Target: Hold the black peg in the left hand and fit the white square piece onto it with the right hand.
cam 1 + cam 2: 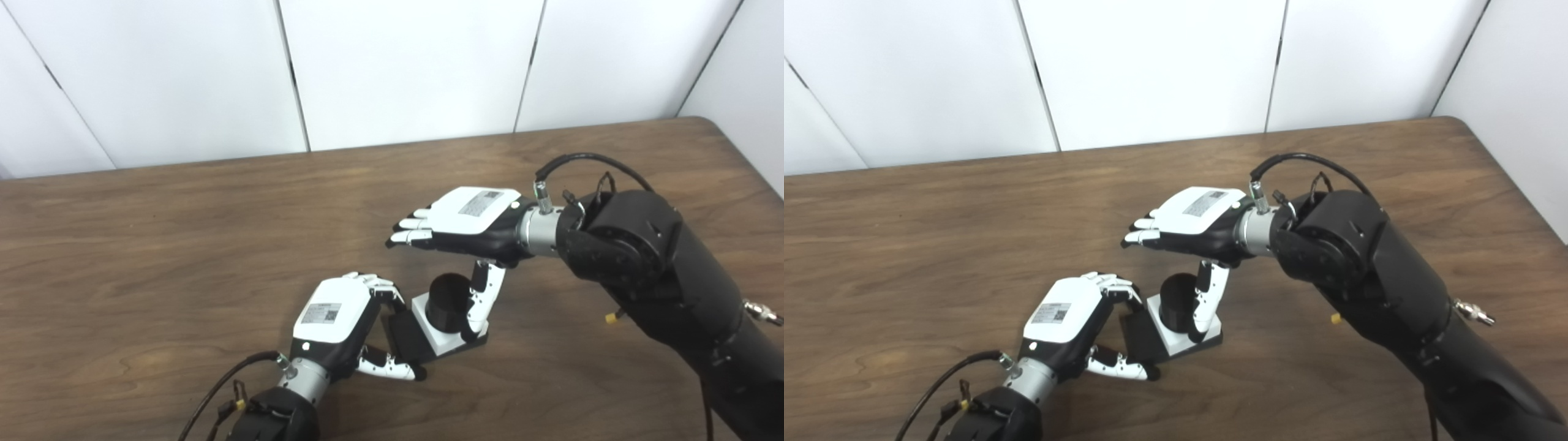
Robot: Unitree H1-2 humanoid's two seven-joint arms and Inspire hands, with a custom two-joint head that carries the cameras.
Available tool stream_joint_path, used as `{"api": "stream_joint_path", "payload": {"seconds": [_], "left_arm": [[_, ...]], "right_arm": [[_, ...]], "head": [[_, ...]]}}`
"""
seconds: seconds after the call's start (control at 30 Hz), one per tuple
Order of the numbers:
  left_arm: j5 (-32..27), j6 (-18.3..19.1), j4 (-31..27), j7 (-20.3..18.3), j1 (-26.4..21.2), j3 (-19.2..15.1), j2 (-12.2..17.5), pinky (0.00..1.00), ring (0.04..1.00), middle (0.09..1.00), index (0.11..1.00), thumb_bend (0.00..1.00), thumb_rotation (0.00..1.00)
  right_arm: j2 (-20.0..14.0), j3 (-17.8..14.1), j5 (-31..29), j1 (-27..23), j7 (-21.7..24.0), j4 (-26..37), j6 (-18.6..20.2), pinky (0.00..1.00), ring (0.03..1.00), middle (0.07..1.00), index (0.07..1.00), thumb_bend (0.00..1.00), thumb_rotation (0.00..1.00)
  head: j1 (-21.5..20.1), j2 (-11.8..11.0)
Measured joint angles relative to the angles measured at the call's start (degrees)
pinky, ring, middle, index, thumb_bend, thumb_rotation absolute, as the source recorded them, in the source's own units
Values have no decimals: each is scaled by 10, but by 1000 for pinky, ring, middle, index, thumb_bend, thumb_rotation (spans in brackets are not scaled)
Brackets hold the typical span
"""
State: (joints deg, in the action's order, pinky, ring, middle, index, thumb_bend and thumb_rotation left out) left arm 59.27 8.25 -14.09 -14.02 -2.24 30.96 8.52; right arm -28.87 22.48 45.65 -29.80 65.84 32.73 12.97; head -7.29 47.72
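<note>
- Your left hand (334,324) is low on the counter (153,257), its fingers curled around the flat black base of the black peg (447,300). It looks like it is gripping that base, but the far side of the grip is hidden.
- The white square piece (432,327) sits around the bottom of the peg, so it looks like it is already on.
- Your right hand (465,223) floats above the peg with its fingers stretched out, holding nothing. Only its thumb (481,300) hangs down, right beside the peg and the white piece.
- If you lift the right hand fast, the thumb could catch the white piece and pull it up or tip the peg.
- If the left hand lets go too soon, the peg could slide.
- There is lots of open counter to the left and behind.
- The front edge is near your left arm, and the right edge is well away past your right arm.
</note>
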Motion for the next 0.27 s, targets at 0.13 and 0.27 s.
{"api": "stream_joint_path", "payload": {"seconds": [0.13,0.27], "left_arm": [[0,1,0,-2,0,-1,1,904,844,777,496,512,88],[-8,6,-6,-19,1,-8,1,917,868,815,727,869,445]], "right_arm": [[0,0,1,0,0,0,1,1000,1000,1000,971,1000,449],[7,2,8,0,0,-1,1,1000,1000,1000,967,1000,460]], "head": [[6,1],[8,-5]]}}
